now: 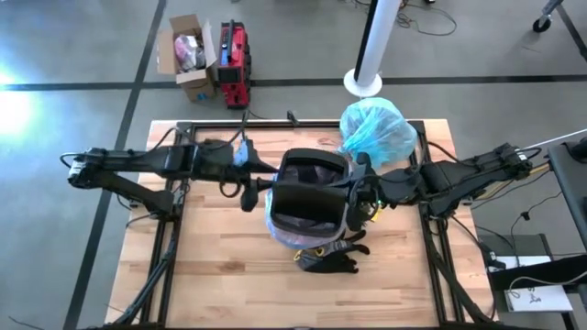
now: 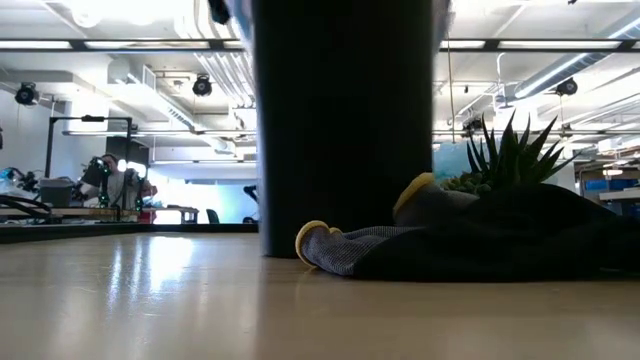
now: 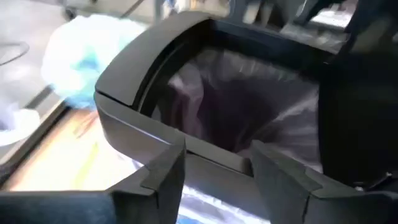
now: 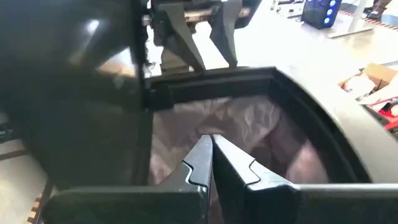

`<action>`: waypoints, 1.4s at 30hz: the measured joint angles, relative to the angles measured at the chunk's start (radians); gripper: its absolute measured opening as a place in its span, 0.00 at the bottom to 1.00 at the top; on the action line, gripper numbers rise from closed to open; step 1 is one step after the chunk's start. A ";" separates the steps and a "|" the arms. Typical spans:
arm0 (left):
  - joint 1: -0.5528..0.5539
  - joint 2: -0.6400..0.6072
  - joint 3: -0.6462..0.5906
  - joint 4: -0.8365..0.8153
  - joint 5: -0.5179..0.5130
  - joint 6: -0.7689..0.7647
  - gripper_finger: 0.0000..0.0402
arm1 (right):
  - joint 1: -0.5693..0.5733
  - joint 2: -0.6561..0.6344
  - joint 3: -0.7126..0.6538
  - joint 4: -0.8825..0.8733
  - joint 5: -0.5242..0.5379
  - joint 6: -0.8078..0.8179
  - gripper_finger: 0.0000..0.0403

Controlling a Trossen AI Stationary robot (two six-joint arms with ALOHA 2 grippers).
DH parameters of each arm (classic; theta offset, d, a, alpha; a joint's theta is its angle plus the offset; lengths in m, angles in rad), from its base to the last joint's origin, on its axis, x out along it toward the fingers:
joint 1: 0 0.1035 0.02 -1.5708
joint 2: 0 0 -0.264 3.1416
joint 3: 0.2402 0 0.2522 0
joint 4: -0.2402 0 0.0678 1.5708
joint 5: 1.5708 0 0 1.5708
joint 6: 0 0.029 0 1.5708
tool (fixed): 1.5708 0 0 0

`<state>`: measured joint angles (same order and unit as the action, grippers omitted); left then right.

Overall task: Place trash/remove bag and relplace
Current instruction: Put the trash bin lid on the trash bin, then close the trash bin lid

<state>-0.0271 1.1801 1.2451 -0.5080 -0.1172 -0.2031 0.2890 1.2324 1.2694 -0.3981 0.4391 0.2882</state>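
Observation:
A black bin (image 1: 312,194) stands mid-table, lined with a pink translucent bag (image 4: 239,124) whose skirt hangs around the bin's upper outside. The teal-blue bag (image 1: 376,130), bunched and full, lies at the table's far right; it shows pale in the left wrist view (image 3: 78,56). My left gripper (image 3: 214,171) is open at the bin's left rim (image 3: 155,124). My right gripper (image 4: 210,158) is shut, reaching from the right over the bin's mouth. No loose trash shows. My left gripper's open fingers (image 4: 186,46) stand at the bin's left rim (image 4: 205,78), coming level from the table's left; whether they touch it I cannot tell. My right gripper's shut fingers (image 4: 199,165) slant down over the pink liner inside the bin; whether they touch it I cannot tell.
A black-and-yellow glove (image 1: 332,259) lies against the bin's near side, with a spiky green plant tuft (image 2: 510,155) behind it. Bare wood lies to the near left (image 1: 211,275). Beyond the far edge, a cardboard box (image 1: 188,55) and a red case (image 1: 234,64) stand on the floor.

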 joint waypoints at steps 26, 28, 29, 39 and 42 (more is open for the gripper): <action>-0.007 -0.155 0.144 0.117 0.034 0.061 0.31 | 0.041 0.055 0.296 0.299 -0.213 -0.256 0.00; -0.017 -0.145 0.205 0.122 0.094 0.056 0.32 | 0.052 0.097 0.322 0.286 -0.257 -0.255 0.00; -0.024 -0.141 0.236 0.121 0.131 0.049 0.32 | 0.054 0.115 0.337 0.276 -0.284 -0.246 0.00; -0.157 -0.036 0.380 0.127 0.184 0.086 0.29 | 0.045 0.175 0.518 -0.004 -0.422 -0.238 0.00; -0.180 0.017 0.378 0.128 0.154 0.077 0.28 | 0.045 0.208 0.573 -0.110 -0.417 -0.238 0.00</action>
<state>-0.2068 1.1972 1.6234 -0.3796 0.0366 -0.1265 0.3336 1.4404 1.8422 -0.5079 0.0219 0.0502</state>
